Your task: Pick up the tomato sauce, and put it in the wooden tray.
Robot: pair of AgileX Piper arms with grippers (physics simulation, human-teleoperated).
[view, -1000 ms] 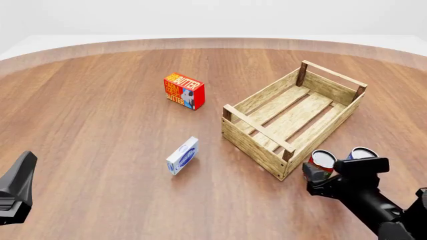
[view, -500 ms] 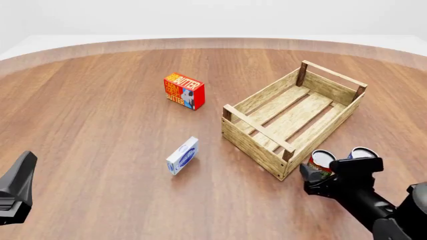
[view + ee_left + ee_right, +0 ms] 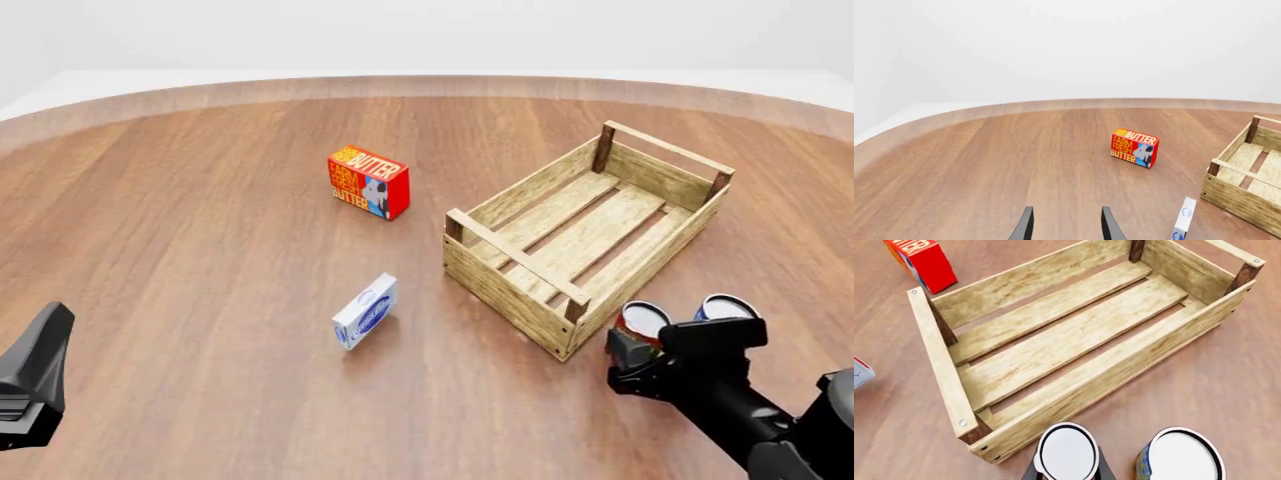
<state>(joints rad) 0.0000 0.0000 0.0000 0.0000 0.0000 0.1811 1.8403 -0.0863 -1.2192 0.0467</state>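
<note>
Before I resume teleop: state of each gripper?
Left gripper: open, holding nothing.
Right gripper: around the tomato sauce; whether it is gripping cannot be told.

My round wooden table (image 3: 200,200) carries a red butter box (image 3: 368,182), a white-and-blue carton (image 3: 366,311), the wooden tray (image 3: 587,233), the tomato sauce (image 3: 645,322) and a second can (image 3: 725,306).

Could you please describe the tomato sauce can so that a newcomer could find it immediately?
Start at the wooden tray. Two cans stand outside its near corner; the tomato sauce can is the one closer to that corner. Its label is red, while the neighbouring can is blue.
</note>
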